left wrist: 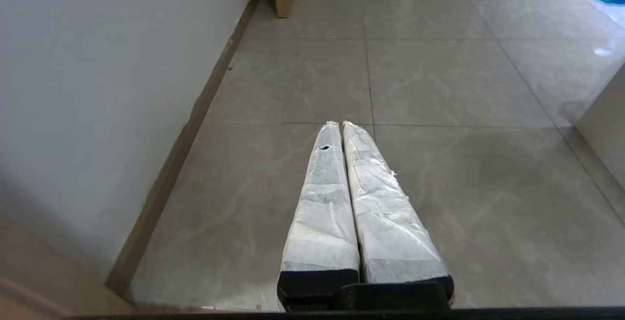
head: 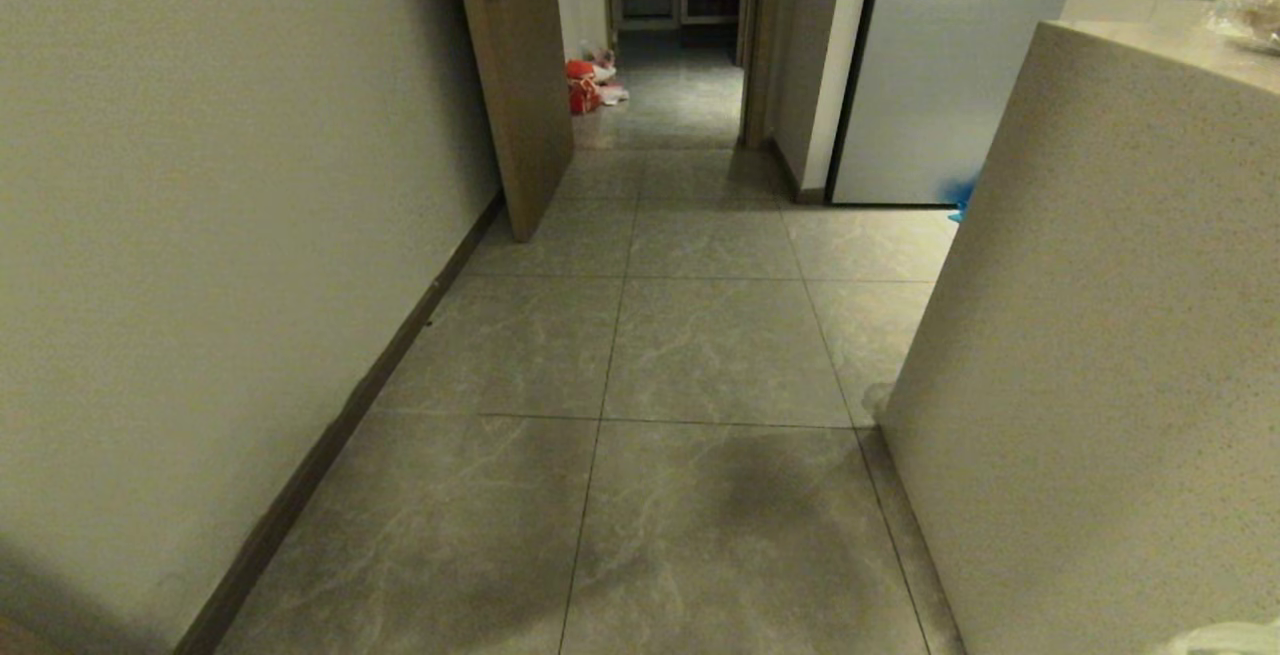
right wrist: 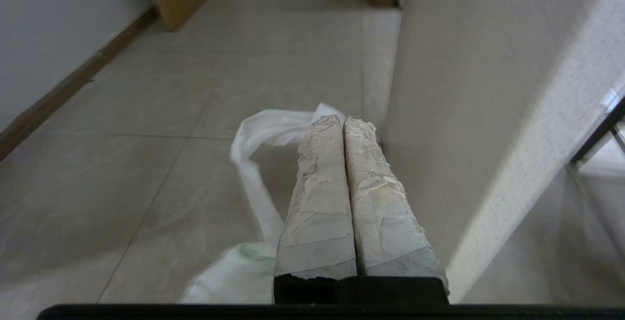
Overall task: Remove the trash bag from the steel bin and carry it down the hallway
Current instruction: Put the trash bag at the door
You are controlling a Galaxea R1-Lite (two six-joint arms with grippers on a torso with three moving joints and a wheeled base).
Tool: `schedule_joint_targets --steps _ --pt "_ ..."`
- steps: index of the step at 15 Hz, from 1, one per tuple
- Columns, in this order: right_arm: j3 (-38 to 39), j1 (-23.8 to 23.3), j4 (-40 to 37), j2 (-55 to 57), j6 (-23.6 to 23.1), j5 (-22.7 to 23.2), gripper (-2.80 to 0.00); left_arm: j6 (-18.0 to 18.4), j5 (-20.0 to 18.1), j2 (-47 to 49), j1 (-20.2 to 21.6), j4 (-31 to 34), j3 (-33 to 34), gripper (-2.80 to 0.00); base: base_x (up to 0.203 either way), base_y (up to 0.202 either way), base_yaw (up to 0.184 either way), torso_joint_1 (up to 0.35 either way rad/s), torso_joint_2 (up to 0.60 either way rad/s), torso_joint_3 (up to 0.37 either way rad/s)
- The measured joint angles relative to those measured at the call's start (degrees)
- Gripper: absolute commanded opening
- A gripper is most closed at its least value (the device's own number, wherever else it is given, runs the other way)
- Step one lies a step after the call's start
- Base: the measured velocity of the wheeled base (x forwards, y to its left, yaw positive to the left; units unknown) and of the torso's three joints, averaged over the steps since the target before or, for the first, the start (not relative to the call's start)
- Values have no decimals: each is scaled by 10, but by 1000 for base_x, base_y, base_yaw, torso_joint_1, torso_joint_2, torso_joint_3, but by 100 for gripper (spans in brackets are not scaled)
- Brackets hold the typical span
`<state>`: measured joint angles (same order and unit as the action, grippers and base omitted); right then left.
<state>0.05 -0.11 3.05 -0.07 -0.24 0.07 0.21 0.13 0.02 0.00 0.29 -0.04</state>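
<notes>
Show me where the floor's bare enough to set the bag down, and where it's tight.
Bare tiles of the hallway run between the left wall and the speckled counter. It narrows at the open wooden door; red clutter sits beyond. The right gripper holds the trash bag beside the counter.

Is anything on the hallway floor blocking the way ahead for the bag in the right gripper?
Nothing visible does: the hallway tiles ahead are bare. The open door and counter only flank the path; the trash bag hangs from the right gripper.
</notes>
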Motion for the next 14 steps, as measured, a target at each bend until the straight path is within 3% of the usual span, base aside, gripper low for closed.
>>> schedule_joint_targets --steps 14 --pt "0 0 2 0 -1 0 -280 -1 0 0 0 1 0 -280 181 0 1 2 1 4"
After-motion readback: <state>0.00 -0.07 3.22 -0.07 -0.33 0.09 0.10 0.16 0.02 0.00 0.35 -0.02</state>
